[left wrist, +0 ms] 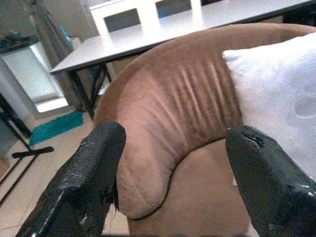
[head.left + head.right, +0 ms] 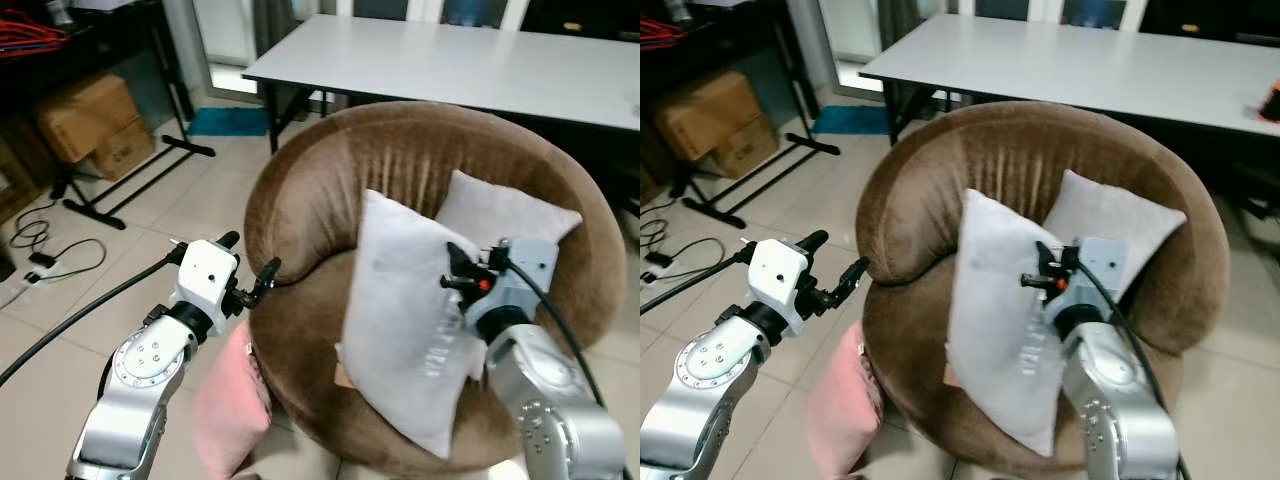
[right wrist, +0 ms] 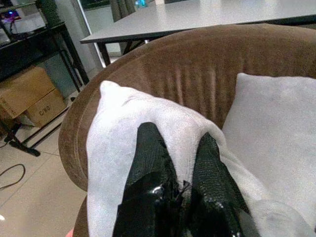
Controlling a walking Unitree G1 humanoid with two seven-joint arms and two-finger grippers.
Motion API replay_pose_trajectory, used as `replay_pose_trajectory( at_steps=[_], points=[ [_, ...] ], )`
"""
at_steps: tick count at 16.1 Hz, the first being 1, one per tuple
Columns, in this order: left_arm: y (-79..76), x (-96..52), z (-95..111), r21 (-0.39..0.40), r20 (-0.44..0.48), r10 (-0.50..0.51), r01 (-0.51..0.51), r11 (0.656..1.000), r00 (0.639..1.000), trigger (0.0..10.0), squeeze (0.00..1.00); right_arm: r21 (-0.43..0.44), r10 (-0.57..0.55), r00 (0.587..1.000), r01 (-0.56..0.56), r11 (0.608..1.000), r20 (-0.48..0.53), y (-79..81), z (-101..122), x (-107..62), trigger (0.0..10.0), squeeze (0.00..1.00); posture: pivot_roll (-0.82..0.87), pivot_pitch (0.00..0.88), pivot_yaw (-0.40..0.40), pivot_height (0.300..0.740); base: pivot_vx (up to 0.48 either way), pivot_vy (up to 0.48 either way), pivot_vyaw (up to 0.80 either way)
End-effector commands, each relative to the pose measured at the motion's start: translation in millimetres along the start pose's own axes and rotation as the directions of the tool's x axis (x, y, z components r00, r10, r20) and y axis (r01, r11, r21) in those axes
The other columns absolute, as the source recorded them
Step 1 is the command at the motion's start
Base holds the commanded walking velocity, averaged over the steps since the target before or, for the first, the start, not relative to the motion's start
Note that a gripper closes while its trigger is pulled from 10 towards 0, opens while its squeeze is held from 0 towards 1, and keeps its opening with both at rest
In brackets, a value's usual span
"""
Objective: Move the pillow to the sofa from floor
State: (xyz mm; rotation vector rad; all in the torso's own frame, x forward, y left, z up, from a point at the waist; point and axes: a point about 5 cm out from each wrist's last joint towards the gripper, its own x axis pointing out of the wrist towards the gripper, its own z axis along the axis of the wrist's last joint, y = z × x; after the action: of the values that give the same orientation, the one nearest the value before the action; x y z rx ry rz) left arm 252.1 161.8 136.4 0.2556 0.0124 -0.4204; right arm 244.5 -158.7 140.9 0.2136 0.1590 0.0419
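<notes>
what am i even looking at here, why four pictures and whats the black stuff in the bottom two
This is a walking humanoid robot with two silver arms. The top two pictures come from cameras in its head, looking down at a round brown sofa chair. The bottom two come from cameras on its wrists, and the black shapes are each gripper's two fingers.

The right gripper is pinching the front grey pillow, which it holds tilted over the seat. A second grey pillow leans on the backrest behind it. The left gripper is open and holds nothing, beside the sofa's arm. A pink cushion lies on the floor below it. A white table stands behind.
</notes>
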Motion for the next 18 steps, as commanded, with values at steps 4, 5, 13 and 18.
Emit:
replay_pose_trajectory(
  at_steps=[4, 5, 13, 18],
  points=[
    [3.6, -0.6, 1.2, 0.016, 0.0, 0.015, -0.015, 1.0, 1.0, 10.0, 0.0, 0.013, 0.041, 0.998, -0.042, 0.999, 0.039, 8.8, 7.6, 0.9, 10.0, 0.0, -0.01, 0.0, 0.03, 0.74, 0.0, -0.398, 0.0],
    [4.1, -0.1, -0.4, -0.012, -0.012, 0.024, -0.024, 1.0, 1.0, 10.0, 0.0, 0.014, 0.042, 0.998, -0.042, 0.999, 0.039, 8.9, 7.3, 0.8, 10.0, 0.0, -0.01, 0.0, 0.03, 0.74, 0.0, 0.0, 0.0],
    [7.3, 0.4, -1.1, 0.007, -0.023, 0.012, -0.012, 1.0, 1.0, 10.0, 0.0, 0.013, 0.087, 0.995, -0.087, 0.996, 0.041, 17.2, 6.3, 6.3, 10.0, 0.0, 0.0, 0.0, 0.035, 0.74, 0.099, 0.0, -0.29],
    [5.0, -1.6, 0.1, 0.001, -0.009, -0.002, 0.002, 1.0, 1.0, 10.0, 0.0, 0.007, 0.131, 0.991, -0.132, 0.991, 0.034, 20.9, 4.2, 7.1, 10.0, 0.0, 0.0, 0.0, 0.031, 0.74, 0.114, 0.0, -0.27]
  ],
)
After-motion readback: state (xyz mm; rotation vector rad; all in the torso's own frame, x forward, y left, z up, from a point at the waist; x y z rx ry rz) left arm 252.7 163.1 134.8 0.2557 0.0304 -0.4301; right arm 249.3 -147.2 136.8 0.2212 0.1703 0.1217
